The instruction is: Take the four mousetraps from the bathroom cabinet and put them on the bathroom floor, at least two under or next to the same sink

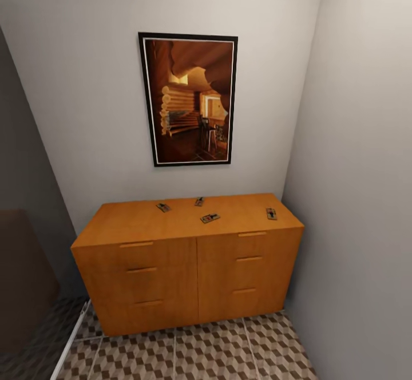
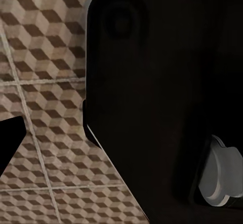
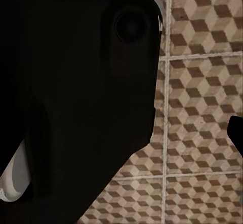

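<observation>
— Grippers first: what can you make out?

— Little. In the left wrist view a dark wedge, maybe a fingertip, pokes in at 8 o'clock over the bathroom floor (image 2: 45, 47), beside a big black robot body (image 2: 152, 107). In the right wrist view a similar dark sliver sits at the 3 o'clock edge, with another black body (image 3: 76, 92) covering most of the frame. I cannot tell how far either gripper stands open, or whether either has hold of anything.

— And farther out?

— From the head view, the cabinet (image 1: 189, 271) stands against the back wall in a corner, on the cube-patterned tiles. All four mousetraps lie on its flat top: one (image 1: 163, 207) at about 11 o'clock of the top's centre, one (image 1: 199, 201) near the back edge at 12, one (image 1: 210, 218) just right of centre nearer the front, and one (image 1: 271, 214) well apart at 3 o'clock near the right end.

— Anything else?

— A framed picture (image 1: 189, 99) hangs on the wall above the cabinet.
</observation>
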You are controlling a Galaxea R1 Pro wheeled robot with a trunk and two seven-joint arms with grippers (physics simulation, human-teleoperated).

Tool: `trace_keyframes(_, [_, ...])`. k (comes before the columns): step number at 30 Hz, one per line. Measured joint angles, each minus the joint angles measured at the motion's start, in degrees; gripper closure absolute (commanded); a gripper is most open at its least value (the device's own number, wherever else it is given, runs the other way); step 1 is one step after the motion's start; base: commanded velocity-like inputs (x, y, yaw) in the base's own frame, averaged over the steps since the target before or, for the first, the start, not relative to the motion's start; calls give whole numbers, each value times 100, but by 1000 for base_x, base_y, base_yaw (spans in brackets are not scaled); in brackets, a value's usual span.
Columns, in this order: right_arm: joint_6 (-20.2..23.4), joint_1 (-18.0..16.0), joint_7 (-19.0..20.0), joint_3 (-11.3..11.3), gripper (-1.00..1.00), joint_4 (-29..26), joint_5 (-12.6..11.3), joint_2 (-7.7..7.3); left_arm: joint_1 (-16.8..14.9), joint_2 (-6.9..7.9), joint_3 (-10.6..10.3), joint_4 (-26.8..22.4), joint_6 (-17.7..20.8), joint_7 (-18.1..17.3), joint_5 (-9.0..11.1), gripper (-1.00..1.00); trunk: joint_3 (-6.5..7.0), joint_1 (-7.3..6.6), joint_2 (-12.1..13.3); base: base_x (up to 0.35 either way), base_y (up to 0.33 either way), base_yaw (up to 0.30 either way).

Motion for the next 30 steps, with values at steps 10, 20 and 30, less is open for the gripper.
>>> trace_keyframes(10, [0, 0, 4, 0, -100, 0, 0, 0, 0, 0, -3, 0, 0, 0, 1, -100, 180, -220, 401, 0, 0, 0])
trace_keyframes(20, [1, 0, 0, 0, -100, 0, 0, 0, 0, 0, -6, 0, 0, 0, 1, -100, 360, -440, 803, 0, 0, 0])
trace_keyframes(30, [1, 0, -1, 0, -100, 0, 0, 0, 0, 0, -6, 0, -2, 2, -2, -100, 522, -638, 1166, 0, 0, 0])
